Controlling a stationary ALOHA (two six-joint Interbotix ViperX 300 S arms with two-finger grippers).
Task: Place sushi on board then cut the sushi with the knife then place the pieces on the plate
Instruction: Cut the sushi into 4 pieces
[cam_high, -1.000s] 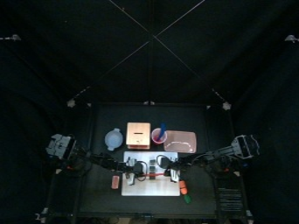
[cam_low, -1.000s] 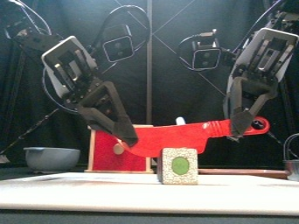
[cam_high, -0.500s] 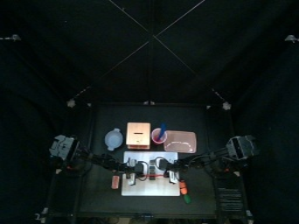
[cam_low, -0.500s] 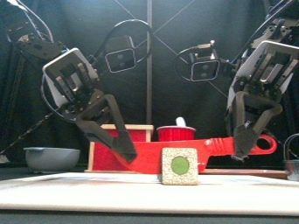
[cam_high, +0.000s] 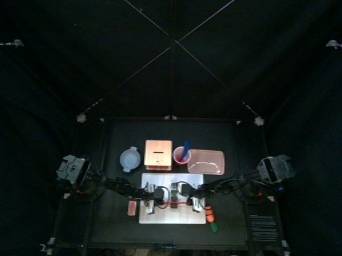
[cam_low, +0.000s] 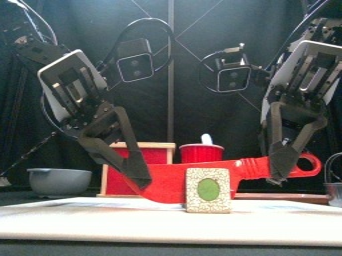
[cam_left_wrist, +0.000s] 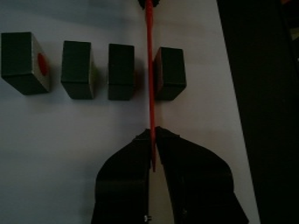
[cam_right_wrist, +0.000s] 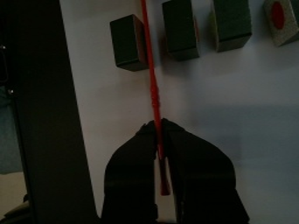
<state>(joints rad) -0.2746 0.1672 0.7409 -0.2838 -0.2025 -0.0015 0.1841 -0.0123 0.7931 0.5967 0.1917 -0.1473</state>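
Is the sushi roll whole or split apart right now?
Split. Four dark green blocks lie separately, gaps between them, on the white board; the red knife sits between two.

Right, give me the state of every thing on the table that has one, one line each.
red knife: held level at both ends, blade low between two sushi pieces.
left gripper: shut on the red knife's blade end.
right gripper: shut on the red knife's handle.
sushi roll: four blocks with gaps between, on the white board.
white board: flat, carrying the sushi roll.
pink tray: no sushi on it yet.
red cup: upright.
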